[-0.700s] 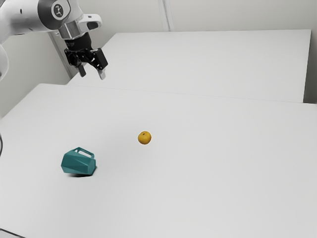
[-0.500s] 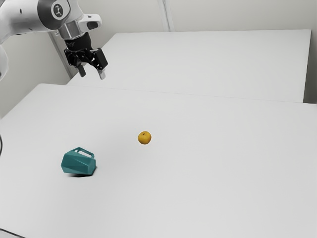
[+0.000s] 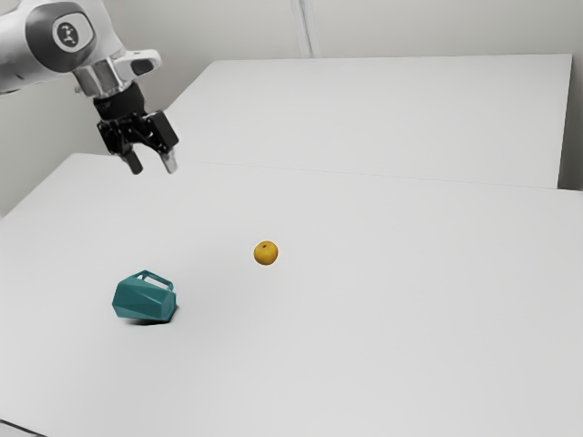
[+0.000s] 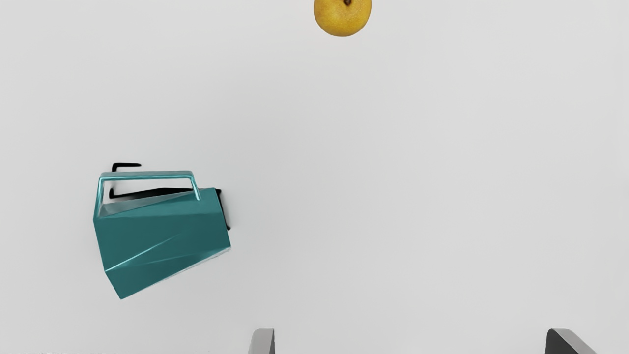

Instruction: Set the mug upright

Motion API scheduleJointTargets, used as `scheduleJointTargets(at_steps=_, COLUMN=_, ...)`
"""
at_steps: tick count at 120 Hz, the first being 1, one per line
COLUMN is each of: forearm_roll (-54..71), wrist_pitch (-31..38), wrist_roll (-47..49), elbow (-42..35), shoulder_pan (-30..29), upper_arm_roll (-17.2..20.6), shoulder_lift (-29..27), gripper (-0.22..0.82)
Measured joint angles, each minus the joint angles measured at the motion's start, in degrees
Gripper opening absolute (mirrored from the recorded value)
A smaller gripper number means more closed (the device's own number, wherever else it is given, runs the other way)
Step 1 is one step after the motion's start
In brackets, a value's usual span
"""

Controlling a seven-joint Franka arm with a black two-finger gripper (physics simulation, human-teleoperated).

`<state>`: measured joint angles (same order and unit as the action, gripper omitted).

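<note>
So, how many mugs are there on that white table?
1: the teal faceted mug lies on its side on the white table, farther to the exterior view's left than the round yellow-orange fruit.

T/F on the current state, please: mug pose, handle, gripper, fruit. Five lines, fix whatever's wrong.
1. The teal mug lies on its side on the table. True.
2. The gripper is shut on the mug. False: it is above the table, fingers apart, with nothing between them.
3. The mug's handle is pinned under its body. False: it stands out from the body in both views.
4. The round yellow-orange fruit sits apart from the mug. True.
5. The fruit is nearer the exterior view's left edge than the mug. False: the mug is nearer that edge.
</note>
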<state>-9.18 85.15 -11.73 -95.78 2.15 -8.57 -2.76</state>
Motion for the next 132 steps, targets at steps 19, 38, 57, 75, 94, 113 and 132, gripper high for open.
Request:
scheduleJointTargets(at_steps=19, forearm_roll=-4.6, wrist_pitch=-2.7, wrist_roll=-3.5, elbow=-3.0, shoulder_pan=-3.3, upper_arm_roll=-7.2, shoulder_lift=-2.3, gripper=0.6)
scheduleJointTargets(at_steps=38, forearm_roll=-7.4, wrist_pitch=-5.2, wrist_roll=-7.8, elbow=-5.3, shoulder_pan=-4.2, upper_arm_roll=-13.5, shoulder_lift=-2.3, gripper=0.6)
scheduleJointTargets(at_steps=57, forearm_roll=-9.6, wrist_pitch=-6.0, wrist_roll=-12.9, elbow=-8.0, shoulder_pan=-4.9, upper_arm_roll=-18.2, shoulder_lift=-0.6, gripper=0.6)
scheduleJointTargets(at_steps=75, forearm_roll=-12.2, wrist_pitch=-4.0, wrist_roll=-17.5, elbow=-13.5, shoulder_pan=-5.8, upper_arm_roll=-22.2, shoulder_lift=0.8, gripper=0.6)
scheduleJointTargets(at_steps=94, forearm_roll=-14.5, wrist_pitch=-0.3, wrist_roll=-21.6, elbow=-16.0, shoulder_pan=-9.0, upper_arm_roll=-24.1, shoulder_lift=4.3, gripper=0.6)
scheduleJointTargets(at_steps=113, forearm_roll=-19.2, wrist_pitch=3.3, wrist_roll=-25.9, elbow=-16.0, shoulder_pan=-9.3, upper_arm_roll=-24.8, shoulder_lift=9.9, gripper=0.6)
scheduleJointTargets(at_steps=132, forearm_roll=-24.2, wrist_pitch=6.1, wrist_roll=-29.9, elbow=-15.7, shoulder_pan=-9.2, upper_arm_roll=-24.8, shoulder_lift=15.4, gripper=0.6)
